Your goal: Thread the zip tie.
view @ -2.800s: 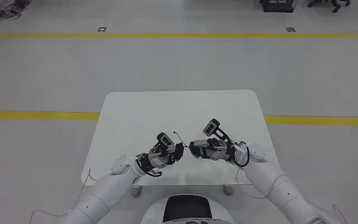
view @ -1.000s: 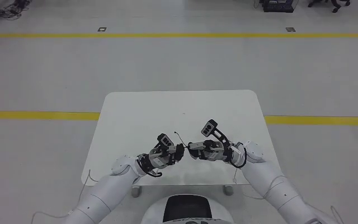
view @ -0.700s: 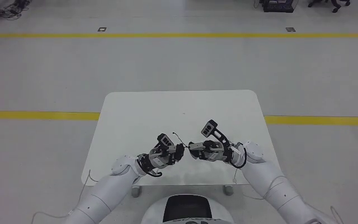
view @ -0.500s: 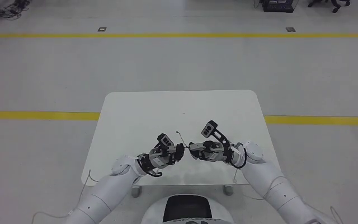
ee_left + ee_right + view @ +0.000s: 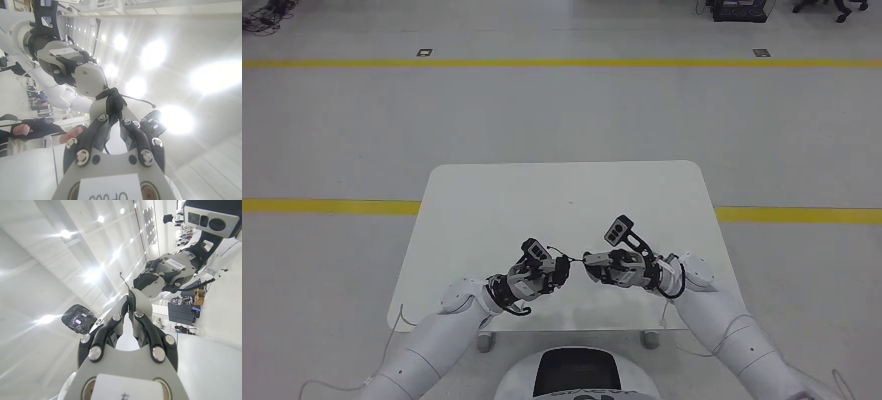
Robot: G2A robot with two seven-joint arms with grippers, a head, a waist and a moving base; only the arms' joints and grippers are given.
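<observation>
Both grippers hover tip to tip over the front middle of the white table (image 5: 492, 200). A thin black zip tie (image 5: 568, 256) spans the small gap between them. In the left wrist view my left gripper (image 5: 114, 101) is shut on the thin zip tie (image 5: 139, 99), whose free end sticks out sideways. The right gripper's pale fingertip (image 5: 90, 80) presses in from the other side. In the right wrist view my right gripper (image 5: 129, 293) is shut on the zip tie (image 5: 123, 279), which rises as a thin strand past the left gripper (image 5: 136, 283).
Around the grippers the tabletop is bare. Its front edge (image 5: 542, 328) lies just below the forearms. Grey floor with yellow lines (image 5: 332, 206) surrounds the table.
The zip tie's free end has swung down from pointing away from the robot to lying low toward the left gripper. The right gripper has closed.
</observation>
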